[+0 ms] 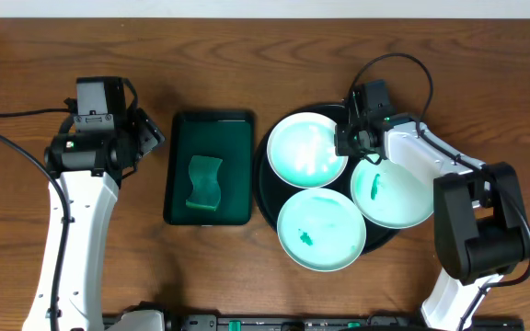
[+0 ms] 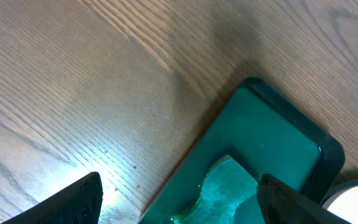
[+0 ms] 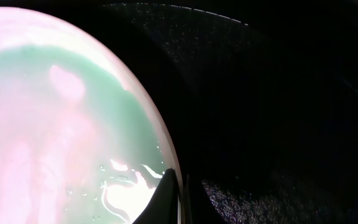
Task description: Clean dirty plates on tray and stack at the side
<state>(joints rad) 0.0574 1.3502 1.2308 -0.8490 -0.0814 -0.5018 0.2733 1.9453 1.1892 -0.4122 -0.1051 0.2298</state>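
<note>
So, closest in, the front plate (image 1: 321, 230), round, glossy and smeared green, is sitting on the black tray (image 1: 262, 184), with the right plate (image 1: 394, 191) crowding it. Behind them the right gripper (image 3: 181, 190) is pinching the back plate (image 1: 306, 149) by its rim, fingers clamped tight. Off left, a wavy sponge (image 1: 204, 181) is lying in the green tray (image 1: 235, 147) on the woodgrain table (image 1: 247, 55), and the left gripper (image 2: 185, 198) is hanging wide open beside it.

Black tray (image 1: 263, 188) mostly hidden under plates (image 1: 321, 230), only rim slivers show. Right arm covers right plate (image 1: 394, 198) at 1 o'clock. Sponge (image 2: 225, 186) cut off at 6 o'clock. Close-up plate (image 3: 61, 124) cut off at 6 and 9 o'clock.
</note>
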